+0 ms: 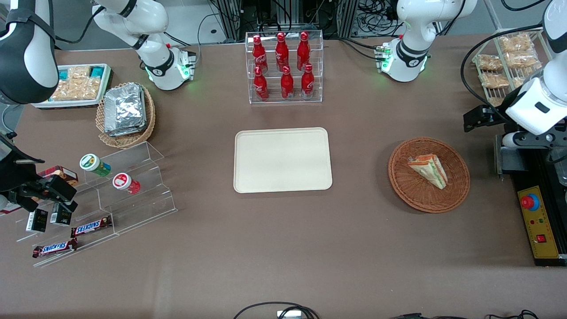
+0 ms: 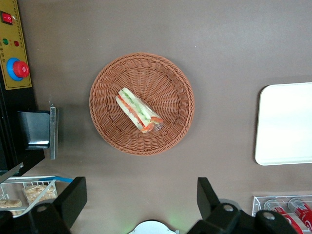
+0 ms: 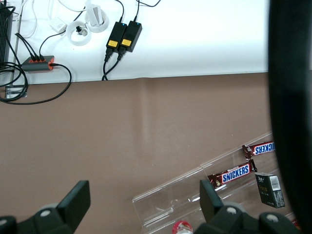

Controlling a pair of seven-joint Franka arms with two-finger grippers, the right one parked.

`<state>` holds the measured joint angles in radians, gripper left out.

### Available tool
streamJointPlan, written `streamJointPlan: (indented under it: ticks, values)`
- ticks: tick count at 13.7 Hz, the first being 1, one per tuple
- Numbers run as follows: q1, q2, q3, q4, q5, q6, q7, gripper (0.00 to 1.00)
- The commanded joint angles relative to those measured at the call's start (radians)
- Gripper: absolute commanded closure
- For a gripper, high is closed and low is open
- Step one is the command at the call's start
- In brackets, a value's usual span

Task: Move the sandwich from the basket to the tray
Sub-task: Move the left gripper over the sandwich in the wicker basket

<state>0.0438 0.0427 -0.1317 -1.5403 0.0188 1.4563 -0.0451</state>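
**Left gripper wide open above the basket; sandwich at rest inside**

The left arm's gripper [image 2: 141, 202] hangs well above the table with its two black fingers [image 2: 210, 195] spread far apart. Nothing is held between them and they touch nothing — the gap between the fingertips is much narrower than the basket [image 2: 105, 78] seen below it. In the front view the wrist of this arm sits toward the working arm's end of the table, just outside the basket's [image 1: 401, 177] rim and raised clear of it.

The basket is the landmark for all positions that follow. It is round, shallow, of reddish-brown wicker, and stands flat on the brown table [image 1: 283, 248].

- The sandwich [image 2: 138, 110] lies inside the basket, near its centre, resting on the woven floor. It is a triangular wedge in clear wrap: pale bread with green and orange-red filling layers on the cut face. In the front view the sandwich [image 1: 429, 170] lies with its long axis slanted.
- The tray [image 1: 252, 177] — flat, cream-beige, rectangular with rounded corners and a low rim — lies well apart from the basket, toward the parked arm's end of the table. Its surface is bare.
- A clear rack of red bottles [image 1: 283, 66] stands farther from the front camera than the basket.
- A yellow control panel with a red button [image 1: 530, 202] sits outside the basket, at the working arm's end.
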Motion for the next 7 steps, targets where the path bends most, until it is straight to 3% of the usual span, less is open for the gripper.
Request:
streamJointPlan:
  ticks: [1, 5, 7]
  values:
    - [-0.010, 0.000, 0.006, 0.017, -0.005, -0.022, 0.014, 0.00]
    - [-0.009, 0.008, 0.009, 0.003, 0.027, -0.008, 0.010, 0.00]
    - [-0.009, 0.002, 0.009, -0.071, 0.052, 0.050, -0.005, 0.00]
